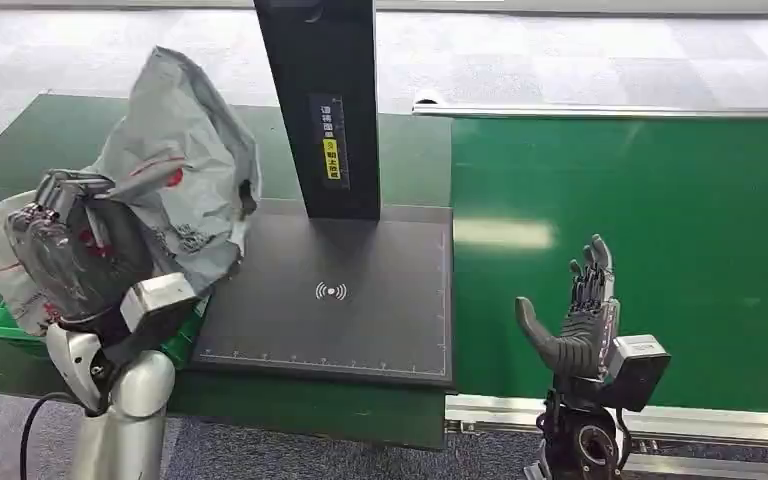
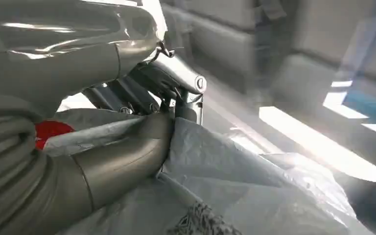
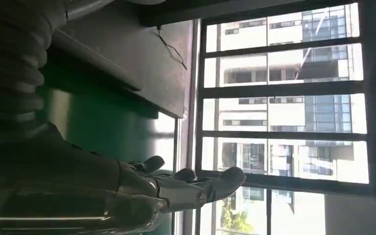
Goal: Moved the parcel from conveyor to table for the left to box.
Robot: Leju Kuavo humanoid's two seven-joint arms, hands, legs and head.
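Parcel [image 1: 185, 150]: grey plastic mailer, crumpled, at the table's left end, partly over a green bin [image 1: 5, 330] and just beside the dark scanner pad [image 1: 360, 300]

Left hand [image 1: 70, 255]: fingers [image 2: 142, 90] and thumb closed on the bag's film; grip reads as firm

Right hand [image 1: 580, 320]: fingers spread, upright, holding nothing, over the green conveyor [image 1: 660, 250]

Step, as judged: left hand boxing the parcel

Handling notes: soft film may slip or snag; lower the bag fully inside the bin's rim before letting go; keep clear of the scanner post [image 1: 325, 100]; right hand best kept well apart
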